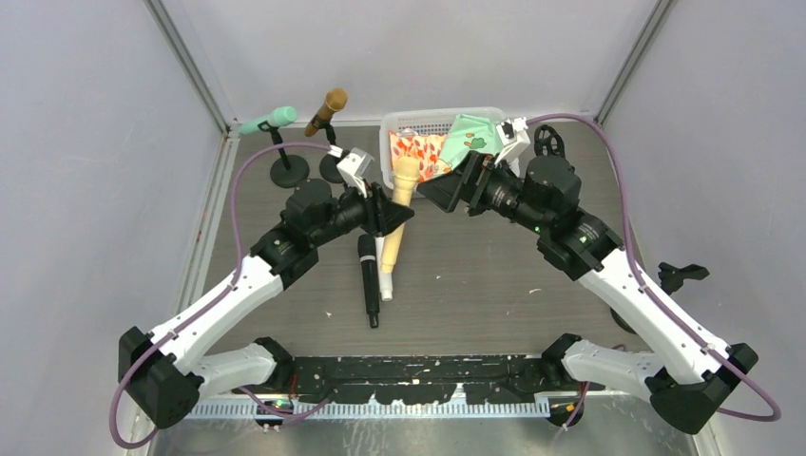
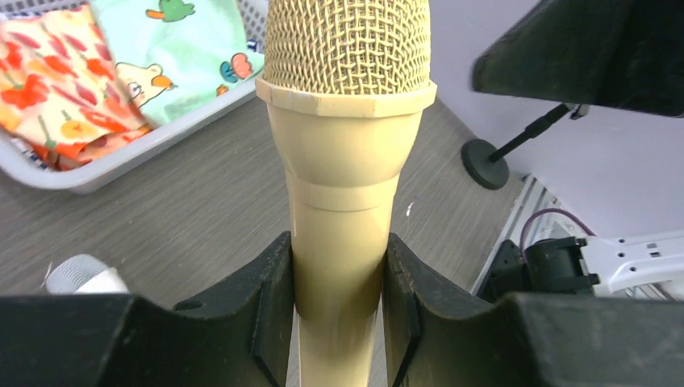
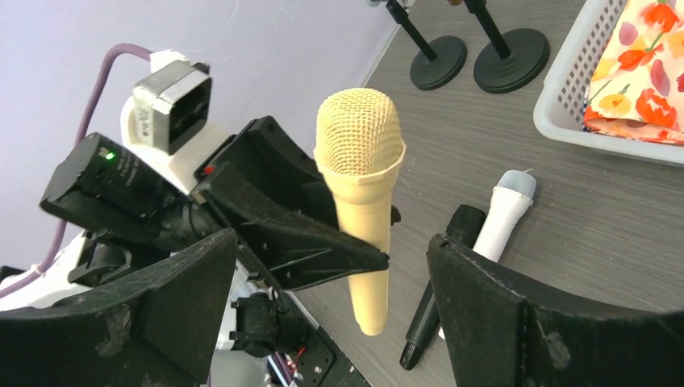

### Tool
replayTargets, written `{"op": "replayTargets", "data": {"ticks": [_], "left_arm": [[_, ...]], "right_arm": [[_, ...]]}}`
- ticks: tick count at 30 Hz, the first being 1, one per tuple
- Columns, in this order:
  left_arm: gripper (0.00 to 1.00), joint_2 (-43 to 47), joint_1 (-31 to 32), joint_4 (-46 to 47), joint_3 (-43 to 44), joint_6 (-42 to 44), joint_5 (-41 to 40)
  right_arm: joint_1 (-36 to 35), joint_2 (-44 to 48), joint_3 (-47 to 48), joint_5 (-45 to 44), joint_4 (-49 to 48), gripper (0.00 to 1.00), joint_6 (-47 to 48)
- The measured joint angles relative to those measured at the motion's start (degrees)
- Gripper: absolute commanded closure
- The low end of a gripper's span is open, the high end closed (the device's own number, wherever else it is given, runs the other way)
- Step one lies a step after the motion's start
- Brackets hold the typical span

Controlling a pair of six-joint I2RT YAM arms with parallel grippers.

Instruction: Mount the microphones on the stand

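Observation:
My left gripper (image 1: 395,217) (image 2: 339,274) is shut on the body of the pale yellow microphone (image 1: 405,182) (image 2: 347,121) (image 3: 361,193), holding it upright above the table, mesh head up. My right gripper (image 1: 439,193) (image 3: 332,250) is open just right of it, facing it, with nothing between its fingers. A black microphone (image 1: 367,280) (image 3: 440,282) and a white one (image 1: 386,285) (image 3: 504,214) lie side by side on the table under the held one. At the back left, a mint green microphone (image 1: 269,121) and a brown-gold one (image 1: 326,111) sit on two small stands (image 1: 289,171) (image 1: 331,169).
A white basket (image 1: 442,119) (image 2: 121,161) (image 3: 565,105) with patterned cloths stands at the back centre, just behind both grippers. Another black stand (image 1: 680,275) (image 2: 484,165) is at the right side of the table. Grey walls close in on both sides.

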State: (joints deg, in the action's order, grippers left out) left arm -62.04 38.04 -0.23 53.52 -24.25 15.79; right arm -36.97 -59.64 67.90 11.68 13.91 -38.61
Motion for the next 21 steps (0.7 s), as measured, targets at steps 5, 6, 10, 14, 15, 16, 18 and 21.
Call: {"op": "replayTargets", "data": {"ticks": [5,6,10,14,15,16,18,21], "left_arm": [[0.99,-1.01,0.0,2.99,1.11,-0.83,2.69],[1.0,-1.18,0.07,3.45,1.22,-0.87,3.1],[1.0,-2.21,0.17,4.44,1.88,-1.07,4.52],[1.0,-3.39,0.26,4.74,2.14,-1.25,5.7],[1.0,-3.69,0.31,4.74,2.21,-1.29,6.01],[1.0,-3.98,0.37,4.74,2.32,-1.31,6.32],[1.0,-4.39,0.61,4.74,2.51,-1.36,6.8],[1.0,-4.68,0.81,4.74,2.51,-1.44,7.39]], "right_arm": [[-1.31,-2.16,-0.48,-2.38,-1.95,0.1,-0.2],[-1.55,-2.75,-0.7,-2.67,-2.38,0.11,-0.26],[-2.23,-5.64,-1.29,-3.1,-3.48,0.15,-0.37],[-2.6,-8.26,-1.29,-3.1,-3.74,0.23,-0.26],[-2.71,-8.72,-1.29,-3.19,-3.76,0.26,-0.11],[-2.73,-9.05,-1.29,-3.3,-3.76,0.28,0.02],[-2.82,-9.49,-1.29,-3.63,-3.89,0.35,0.42],[-2.95,-9.64,-1.31,-3.69,-4.87,0.46,0.85]]}}
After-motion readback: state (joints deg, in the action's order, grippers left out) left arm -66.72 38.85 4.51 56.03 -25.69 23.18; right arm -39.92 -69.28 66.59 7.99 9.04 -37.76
